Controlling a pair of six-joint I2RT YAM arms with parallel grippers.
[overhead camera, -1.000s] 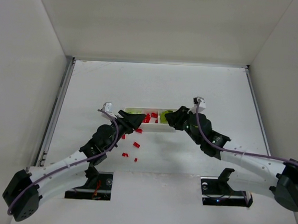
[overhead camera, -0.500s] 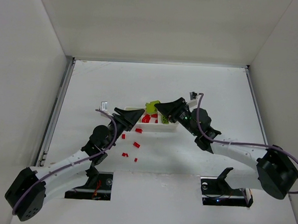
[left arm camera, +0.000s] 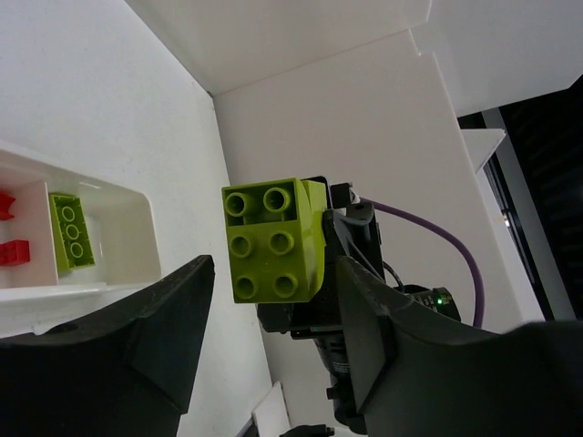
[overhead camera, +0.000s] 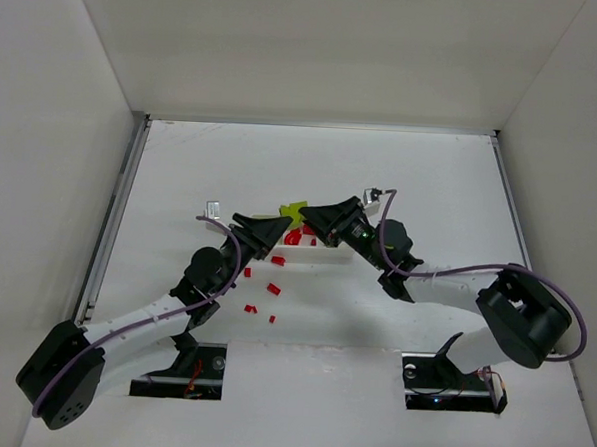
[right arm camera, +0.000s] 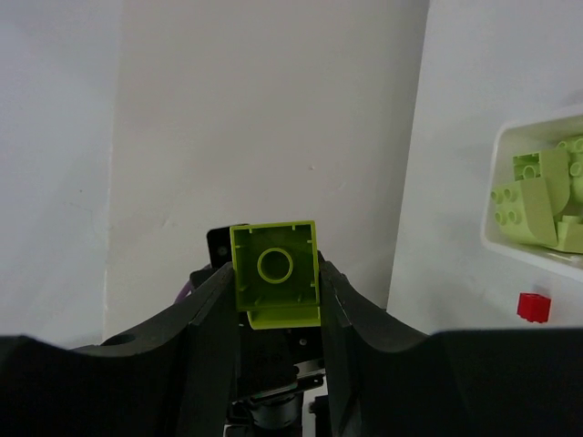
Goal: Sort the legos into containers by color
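My right gripper (right arm camera: 273, 273) is shut on a yellow-green lego (right arm camera: 275, 271), lifted off the table, hollow underside toward its camera. In the left wrist view the same lego (left arm camera: 273, 238) shows its studs and hangs in the gap of my open left gripper (left arm camera: 275, 269), with space on both sides. From above, the two grippers (overhead camera: 274, 230) (overhead camera: 313, 215) meet tip to tip over the white container tray (overhead camera: 329, 253). One tray compartment holds yellow-green legos (right arm camera: 539, 196), another red ones (overhead camera: 295, 237).
Several red legos (overhead camera: 273, 288) lie loose on the table just in front of the tray, near my left arm. One red lego (right arm camera: 534, 308) sits just outside the tray's wall. White walls enclose the table on three sides.
The right gripper has risen from the tray's right end with the yellow-green lego and swung left to the left gripper, which has tilted up to face it.
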